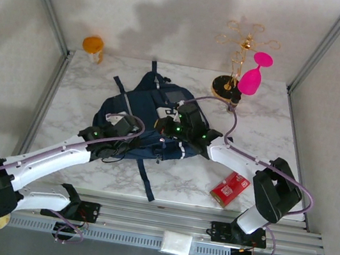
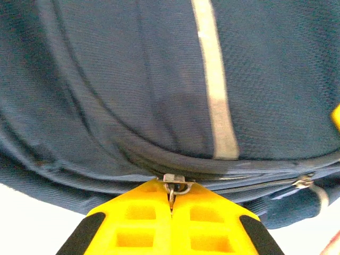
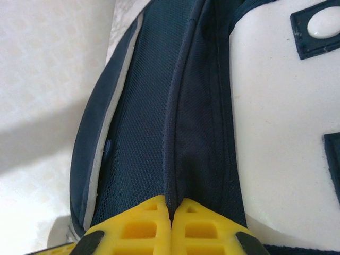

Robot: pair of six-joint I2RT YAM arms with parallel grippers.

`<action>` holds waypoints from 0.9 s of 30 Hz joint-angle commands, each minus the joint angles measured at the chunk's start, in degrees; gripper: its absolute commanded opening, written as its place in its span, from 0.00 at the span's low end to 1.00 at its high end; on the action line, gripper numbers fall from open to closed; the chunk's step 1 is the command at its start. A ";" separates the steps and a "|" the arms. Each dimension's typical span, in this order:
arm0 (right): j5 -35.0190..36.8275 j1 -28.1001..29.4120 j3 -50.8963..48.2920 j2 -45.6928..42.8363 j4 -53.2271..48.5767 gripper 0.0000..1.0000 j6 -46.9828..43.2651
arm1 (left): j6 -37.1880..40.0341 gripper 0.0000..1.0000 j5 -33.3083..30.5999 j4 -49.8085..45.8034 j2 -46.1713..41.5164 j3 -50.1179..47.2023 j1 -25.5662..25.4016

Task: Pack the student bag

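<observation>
Yellow fingers (image 2: pixel 133 223) of the left pincer (image 2: pixel 171 204) sat pressed together close to the lens, nipping a small metal zipper pull (image 2: pixel 173 186) on the student bag (image 2: pixel 117 79). Its fabric was a navy weave with a pale stripe (image 2: pixel 218 95) running down it and curved piped seams, and a second metal pull (image 2: pixel 304 181) lay further along the same zip line. The right pincer (image 3: pixel 171 204) was likewise fully closed, pinching a raised navy seam of the bag between a dark mesh side and a white panel (image 3: pixel 281 133) that carried a navy-framed patch (image 3: pixel 319 26). From above, the bag lay flat about the middle of the marble desk (image 1: pixel 284 139), a grey square patch facing up, with one dark strap (image 1: pixel 145 179) trailing toward the near edge. Both arms reached in over it from the near edge. A red box (image 1: pixel 230 188) lay near the near right corner, well apart from the bag. A pink glass (image 1: pixel 254 76) stood beside a gold stand (image 1: pixel 238 54) at the far right, and an orange cup (image 1: pixel 93 46) stood by the far left corner.
</observation>
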 commanded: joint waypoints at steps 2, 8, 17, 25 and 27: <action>-3.56 -4.79 2.71 -2.32 -3.25 0.00 -7.16 | 4.07 0.00 -2.42 -9.88 -1.69 -3.27 1.42; -0.90 -9.70 7.56 -0.06 -12.41 0.00 -12.84 | 10.13 0.00 1.72 -5.54 -1.18 -5.82 1.87; 1.94 -3.28 6.63 -2.14 -14.76 0.50 -5.11 | 9.90 0.00 6.12 6.08 1.22 -4.32 1.02; 1.14 4.74 -4.60 -3.81 -1.13 0.59 18.50 | 10.68 0.00 8.68 9.66 0.76 -4.85 0.99; 3.11 5.96 -3.23 -2.42 0.47 0.60 20.27 | 11.00 0.00 8.38 9.45 0.93 -4.80 0.99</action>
